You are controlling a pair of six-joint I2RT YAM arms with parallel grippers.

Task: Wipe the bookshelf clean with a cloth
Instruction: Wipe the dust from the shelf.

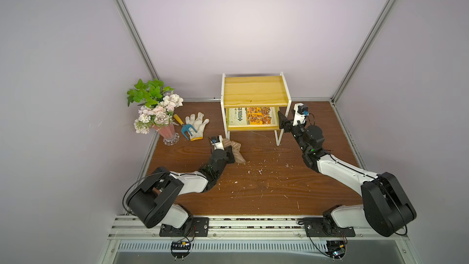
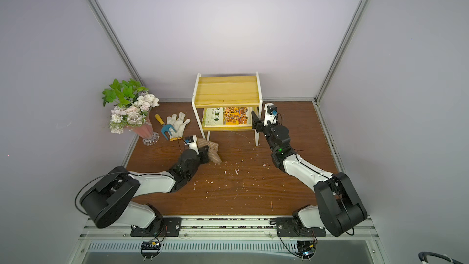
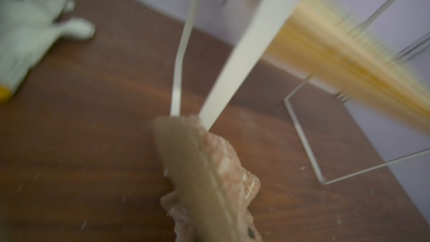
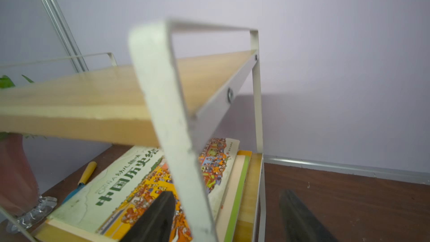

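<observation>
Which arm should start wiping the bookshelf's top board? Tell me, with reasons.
Left. The left pincer is shut on the cloth, just in front of the bookshelf. The right pincer stands open around the shelf's front post on its side and holds no cloth.

Soft, even overhead light fills both top views for you, with a brighter patch on the back wall and only faint shadows under the bookshelf (image 1: 256, 92); the brown surface (image 1: 253, 191) carries a mild sheen. The wide lens splays the corner posts outward toward the edges. Your left wrist view is heavily motion-blurred, so the shelf's yellow board smears. The right wrist view is clearer, though the nearest frame bar and the right end effector (image 4: 224, 195) sit out of focus.
</observation>
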